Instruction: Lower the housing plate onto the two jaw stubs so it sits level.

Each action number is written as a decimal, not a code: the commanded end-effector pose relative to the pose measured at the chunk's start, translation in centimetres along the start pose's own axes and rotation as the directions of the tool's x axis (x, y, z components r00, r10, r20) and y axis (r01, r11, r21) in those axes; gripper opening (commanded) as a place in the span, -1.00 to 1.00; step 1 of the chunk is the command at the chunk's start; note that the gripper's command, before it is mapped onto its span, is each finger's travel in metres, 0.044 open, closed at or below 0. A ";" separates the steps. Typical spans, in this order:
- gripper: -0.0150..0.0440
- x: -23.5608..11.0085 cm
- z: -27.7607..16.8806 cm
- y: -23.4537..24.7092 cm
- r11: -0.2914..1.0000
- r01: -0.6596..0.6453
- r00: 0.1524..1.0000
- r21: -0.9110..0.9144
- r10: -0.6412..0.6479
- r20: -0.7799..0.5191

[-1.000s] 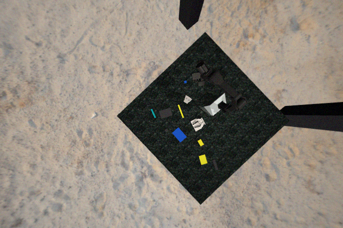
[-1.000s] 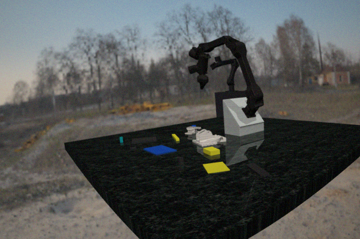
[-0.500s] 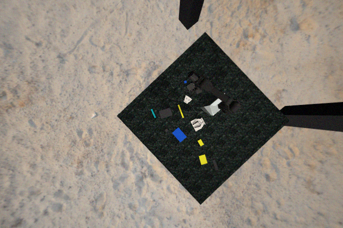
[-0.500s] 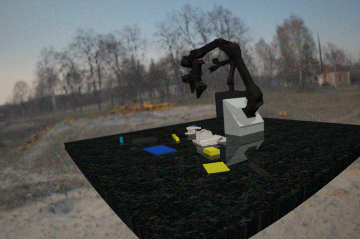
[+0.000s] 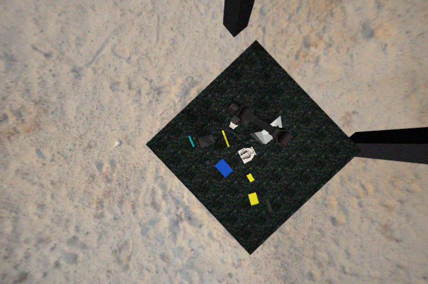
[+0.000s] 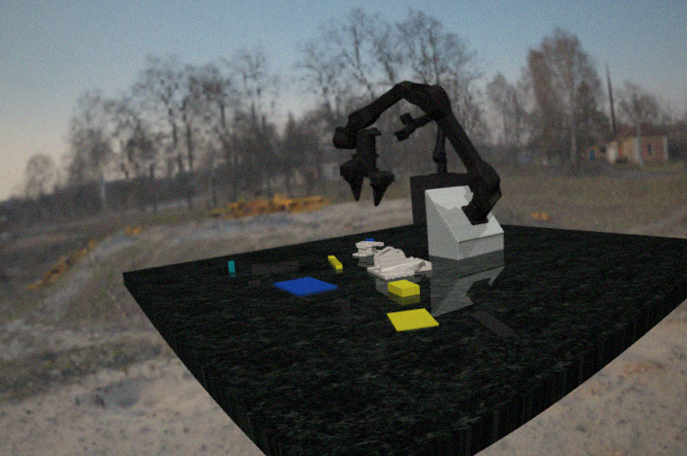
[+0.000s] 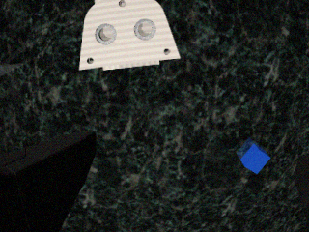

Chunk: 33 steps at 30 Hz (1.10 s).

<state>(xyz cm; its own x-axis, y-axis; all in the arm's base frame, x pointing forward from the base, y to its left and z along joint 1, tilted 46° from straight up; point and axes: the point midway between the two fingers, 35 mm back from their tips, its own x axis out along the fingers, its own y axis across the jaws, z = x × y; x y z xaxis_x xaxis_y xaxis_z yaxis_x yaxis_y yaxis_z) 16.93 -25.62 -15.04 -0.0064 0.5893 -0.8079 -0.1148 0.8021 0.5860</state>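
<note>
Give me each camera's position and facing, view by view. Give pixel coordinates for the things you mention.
Top: high overhead, facing down on the dark tabletop [image 5: 254, 231] [image 6: 328, 376]; arm [image 5: 254, 118] [image 6: 465, 137] visible.
Exterior: off to one side, looking across the tabletop; arm and open tool [image 6: 366, 198] visible.
Wrist: on the arm, facing the pale housing plate [image 7: 126, 48]; dark finger at left.
Top and exterior share the blue slab [image 5: 223, 168] [image 6: 305, 286].

Straight down from high overhead, the top view takes in the whole bench [image 5: 254, 227] [image 6: 322, 365]; the exterior looks across it from beyond a corner, slightly raised; the wrist peers closely at its surface, all three sharing the bench.
</note>
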 end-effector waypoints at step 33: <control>1.00 7.1 3.2 4.8 0.970 -0.148 0.987 -0.190 0.156 0.029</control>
<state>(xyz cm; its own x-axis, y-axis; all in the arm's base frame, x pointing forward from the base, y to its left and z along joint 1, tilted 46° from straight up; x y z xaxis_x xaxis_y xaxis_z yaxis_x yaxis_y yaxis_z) 19.41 -17.32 -17.79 -0.0002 0.7086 -0.7056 -0.3046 0.6720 0.6750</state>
